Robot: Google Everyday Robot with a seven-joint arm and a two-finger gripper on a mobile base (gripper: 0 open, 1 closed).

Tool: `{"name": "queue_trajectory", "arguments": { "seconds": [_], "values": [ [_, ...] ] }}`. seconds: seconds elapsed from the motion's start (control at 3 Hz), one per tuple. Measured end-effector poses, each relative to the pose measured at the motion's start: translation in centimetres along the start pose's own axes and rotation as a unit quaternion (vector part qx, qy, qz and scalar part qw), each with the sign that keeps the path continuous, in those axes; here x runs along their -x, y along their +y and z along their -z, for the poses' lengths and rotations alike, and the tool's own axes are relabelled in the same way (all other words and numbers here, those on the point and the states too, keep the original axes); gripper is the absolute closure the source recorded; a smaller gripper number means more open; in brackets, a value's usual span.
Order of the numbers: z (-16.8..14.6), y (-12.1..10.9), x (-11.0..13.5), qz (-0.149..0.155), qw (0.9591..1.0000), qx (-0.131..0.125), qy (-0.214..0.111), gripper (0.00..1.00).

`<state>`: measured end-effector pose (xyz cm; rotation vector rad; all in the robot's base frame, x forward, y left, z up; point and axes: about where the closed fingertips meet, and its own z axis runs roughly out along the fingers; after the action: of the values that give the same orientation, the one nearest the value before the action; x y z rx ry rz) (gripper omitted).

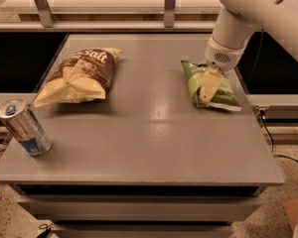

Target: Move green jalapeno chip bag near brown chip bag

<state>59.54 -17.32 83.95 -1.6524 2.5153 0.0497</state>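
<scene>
The green jalapeno chip bag (221, 86) lies on the right side of the grey table (149, 133), with white crimped ends. My gripper (207, 89) hangs from the white arm (238, 19) and points down onto the middle of the green bag, covering part of it. The brown chip bag (82, 74), puffy, dark brown and cream-yellow with white "Salt" lettering, lies at the table's left, well apart from the green bag.
A silver and blue drink can (24, 128) stands upright at the table's front left corner. A metal rail with upright posts (169, 4) runs behind the table. The table's right edge is close to the green bag.
</scene>
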Motion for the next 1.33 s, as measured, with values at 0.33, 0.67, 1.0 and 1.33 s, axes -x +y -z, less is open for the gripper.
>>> {"name": "queue_trajectory", "arguments": {
  "seconds": [0.33, 0.67, 1.0, 1.33],
  "values": [
    [0.4, 0.0, 0.1, 0.000, 1.0000, 0.000, 0.000, 0.87],
    [1.1, 0.0, 0.2, 0.000, 1.0000, 0.000, 0.000, 1.00],
    [1.2, 0.0, 0.2, 0.001, 1.0000, 0.000, -0.001, 1.00],
    [6.5, 0.3, 2.2, 0.036, 0.9978, -0.036, -0.042, 1.00]
  ]
}}
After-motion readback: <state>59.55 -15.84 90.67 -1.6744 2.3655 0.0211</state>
